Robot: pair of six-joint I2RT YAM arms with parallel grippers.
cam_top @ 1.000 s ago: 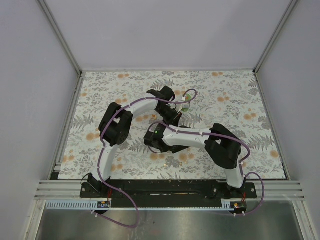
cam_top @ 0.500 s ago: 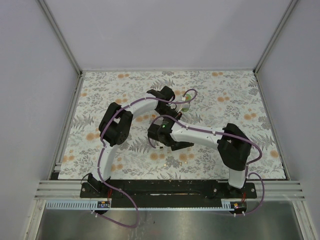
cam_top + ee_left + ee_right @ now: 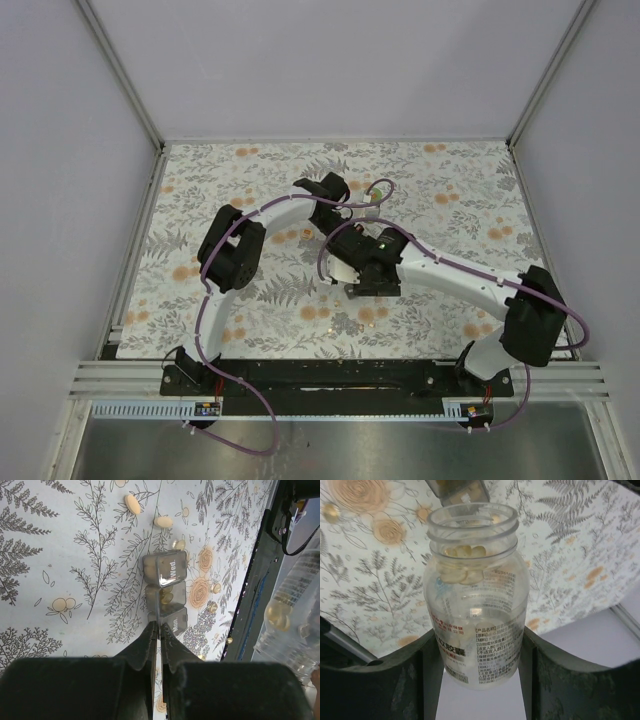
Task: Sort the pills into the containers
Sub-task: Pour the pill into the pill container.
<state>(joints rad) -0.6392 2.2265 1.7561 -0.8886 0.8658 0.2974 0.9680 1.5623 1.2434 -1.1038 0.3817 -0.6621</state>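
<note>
Left gripper [image 3: 158,626]: its jaws are pressing fully together, with the tips touching the near end of the pill organizer [image 3: 165,570]. Whether they are pinching a thin lid edge cannot be told.
Right gripper [image 3: 477,640]: it is clamping the uncapped bottle [image 3: 472,580] by its body, with the mouth pointing toward the organizer.
Pills in bottle [image 3: 462,552]: they are crowding just below the neck.
Loose pills [image 3: 163,522]: several are lying on the worktop [image 3: 60,555] beside and beyond the organizer, outside any compartment.
Overpour risk: with the pills sitting so near the mouth, a slightly steeper tilt is likely sending out a cluster rather than one. The compartments are small, so the extras would be bouncing onto the worktop.
Aim risk: the bottle mouth looks wider than a single compartment, so pills may be landing in the wrong slot.
Organizer risk: any nudge from the shut left gripper may be sliding or tipping the light organizer during pouring.
Crowding risk: in the top view both wrists are working close together, so a small correction may be knocking one against the other.
Grip risk: the bottle is smooth and round, so it may be rotating between the fingers while tilting.
</note>
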